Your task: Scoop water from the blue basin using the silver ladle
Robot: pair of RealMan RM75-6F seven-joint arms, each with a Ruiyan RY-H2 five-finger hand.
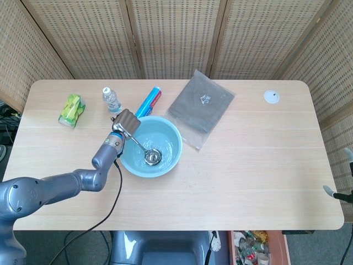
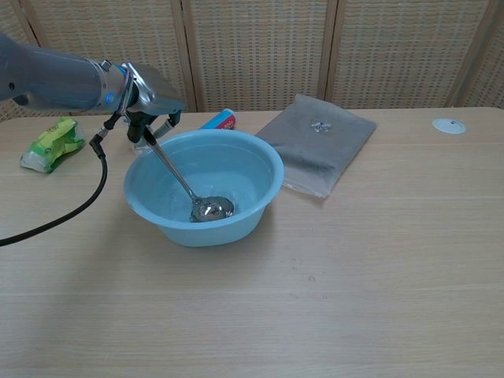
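One hand does the work — the left hand (image 2: 150,98) grips the top of the silver ladle (image 2: 183,182) handle, fingers curled round it, above the far-left rim of the blue basin (image 2: 260,169) on the tabletop (image 2: 354,268). The ladle slants down with its bowl low inside the basin, at the water. To scoop well, I would level the bowl before lifting, then raise it slowly and straight up — clear of the basin wall, no tipping. The right hand barely shows at the head view's edge; it is open.
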